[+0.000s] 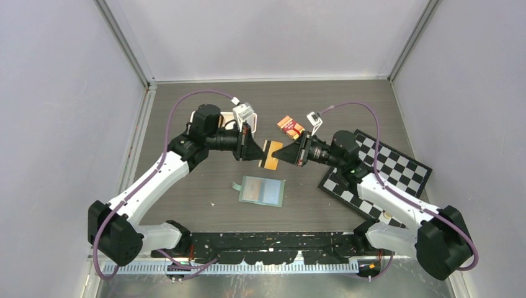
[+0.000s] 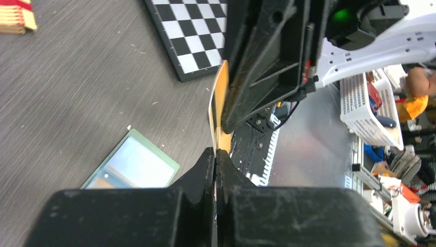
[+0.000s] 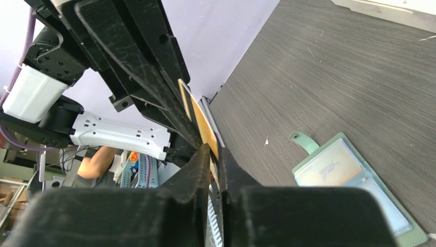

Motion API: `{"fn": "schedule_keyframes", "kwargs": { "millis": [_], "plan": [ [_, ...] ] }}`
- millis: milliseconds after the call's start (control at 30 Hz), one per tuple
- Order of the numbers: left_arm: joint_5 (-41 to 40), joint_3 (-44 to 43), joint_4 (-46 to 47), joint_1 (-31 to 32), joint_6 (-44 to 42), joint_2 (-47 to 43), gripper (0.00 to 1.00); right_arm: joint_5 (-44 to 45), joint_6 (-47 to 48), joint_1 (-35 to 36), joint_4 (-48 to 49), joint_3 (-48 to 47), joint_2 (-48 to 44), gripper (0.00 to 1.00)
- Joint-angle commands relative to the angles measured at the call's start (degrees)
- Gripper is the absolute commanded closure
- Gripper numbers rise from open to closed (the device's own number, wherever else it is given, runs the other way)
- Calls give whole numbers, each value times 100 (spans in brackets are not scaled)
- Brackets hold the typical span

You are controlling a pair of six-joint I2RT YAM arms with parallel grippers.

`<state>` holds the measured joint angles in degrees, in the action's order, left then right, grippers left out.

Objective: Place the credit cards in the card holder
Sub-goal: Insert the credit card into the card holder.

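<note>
A gold-tan credit card (image 1: 270,155) hangs flat above the table, held between my two grippers. My left gripper (image 1: 255,151) is shut on its left end; the card (image 2: 218,103) sticks out from the closed jaws (image 2: 216,152). My right gripper (image 1: 280,153) is closed on the opposite end, and the card (image 3: 203,121) sits between its fingertips (image 3: 215,149). A thin grey edge shows beside the gold card in the right wrist view. The sage-green card holder (image 1: 263,190) lies open and flat below, blue-grey pockets up; it also shows in both wrist views (image 2: 134,165) (image 3: 349,180).
An orange-and-red banded packet (image 1: 289,126) lies behind the grippers. A black-and-white checkerboard (image 1: 384,174) lies at the right under the right arm. A white tray edge (image 3: 391,7) shows at the far side. Grey walls close in the table.
</note>
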<state>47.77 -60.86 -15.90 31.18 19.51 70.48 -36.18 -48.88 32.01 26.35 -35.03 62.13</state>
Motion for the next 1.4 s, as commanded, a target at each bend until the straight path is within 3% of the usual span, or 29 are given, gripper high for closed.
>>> {"fn": "schedule_keyframes", "kwargs": {
  "millis": [0,133,200,300,433,833,1367],
  "plan": [
    [-350,4,170,20,157,-11,98,-166,-166,87,387,-146,171,95],
    [-1876,-45,-799,20,21,-5,53,558,-100,94,-384,24,185,100],
    [-2503,77,-1101,20,75,-20,41,788,-119,87,-719,123,291,100],
    [-3024,253,-1468,20,99,68,33,637,-250,92,-707,285,727,99],
    [-3423,475,-1884,20,220,379,29,331,-358,106,-718,359,1443,99],
    [-3476,861,-1697,20,320,1316,27,-150,-706,367,-22,269,3070,100],
    [-3560,752,-1803,18,207,1852,36,-404,-882,455,367,163,3645,99]
  ]
}}
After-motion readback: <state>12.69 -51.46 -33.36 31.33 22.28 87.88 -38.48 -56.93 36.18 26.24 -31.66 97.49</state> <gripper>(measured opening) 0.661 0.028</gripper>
